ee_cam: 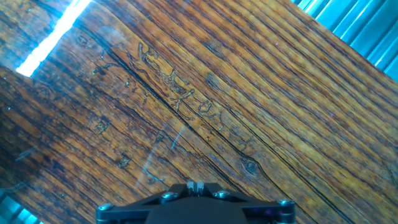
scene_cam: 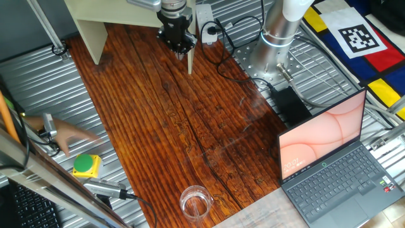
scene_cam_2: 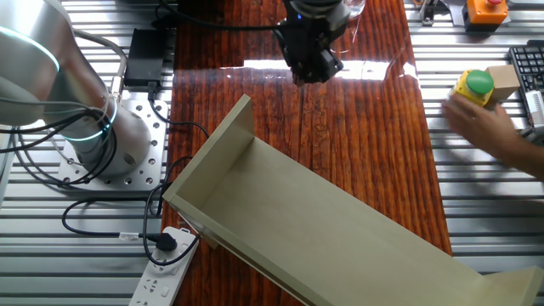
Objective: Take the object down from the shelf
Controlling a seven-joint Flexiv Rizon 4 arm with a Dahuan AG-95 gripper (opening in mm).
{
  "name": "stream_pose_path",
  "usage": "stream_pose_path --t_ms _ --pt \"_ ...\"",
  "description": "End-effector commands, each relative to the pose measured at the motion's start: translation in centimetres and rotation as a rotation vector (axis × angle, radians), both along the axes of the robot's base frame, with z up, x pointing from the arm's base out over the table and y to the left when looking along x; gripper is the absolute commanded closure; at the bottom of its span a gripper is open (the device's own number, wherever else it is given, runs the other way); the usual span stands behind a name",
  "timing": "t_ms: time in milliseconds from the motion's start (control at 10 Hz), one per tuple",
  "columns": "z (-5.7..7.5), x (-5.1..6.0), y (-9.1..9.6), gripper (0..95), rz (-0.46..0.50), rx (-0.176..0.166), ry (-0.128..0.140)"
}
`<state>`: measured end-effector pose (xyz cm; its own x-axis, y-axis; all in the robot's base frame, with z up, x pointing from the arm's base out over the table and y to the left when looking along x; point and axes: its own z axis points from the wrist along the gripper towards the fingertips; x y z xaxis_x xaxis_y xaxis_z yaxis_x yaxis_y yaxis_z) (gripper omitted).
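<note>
The table [scene_cam: 164, 120] is a dark, glossy wood-grain board sitting on a ribbed metal bench, with a laptop [scene_cam: 329, 164] lying off one long edge and a clear glass [scene_cam: 195, 201] standing near the corner beside it. The shelf [scene_cam_2: 340, 229] is occupying the opposite end of the table, and its boards are showing nothing on them. The pincer [scene_cam: 184, 45] is hanging above the table just in front of the shelf; the hand view is showing only bare wood grain beneath it, so it is holding nothing, and the jaws are closed. The object [scene_cam_2: 474, 87] is sitting off the table on the metal bench, beyond the long edge opposite the laptop, with a person's hand [scene_cam_2: 484, 127] blurred beside it. Judged from this layout, the task has not started: the object is not yet on the shelf, and the whole reach, grasp and lowering sequence is remaining.
</note>
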<state>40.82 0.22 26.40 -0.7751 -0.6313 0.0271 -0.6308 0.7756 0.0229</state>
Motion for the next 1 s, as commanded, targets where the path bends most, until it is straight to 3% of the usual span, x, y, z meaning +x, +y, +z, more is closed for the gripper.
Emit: stream_pose_path --t_ms 100,700,1000 --pt "0.1 -0.1 -0.1 95.0 -0.061 -0.004 -0.006" --pt "1.2 -1.4 -1.1 95.0 -0.060 -0.006 0.004" --pt "1.7 -1.9 -2.0 95.0 -0.060 0.004 -0.007"
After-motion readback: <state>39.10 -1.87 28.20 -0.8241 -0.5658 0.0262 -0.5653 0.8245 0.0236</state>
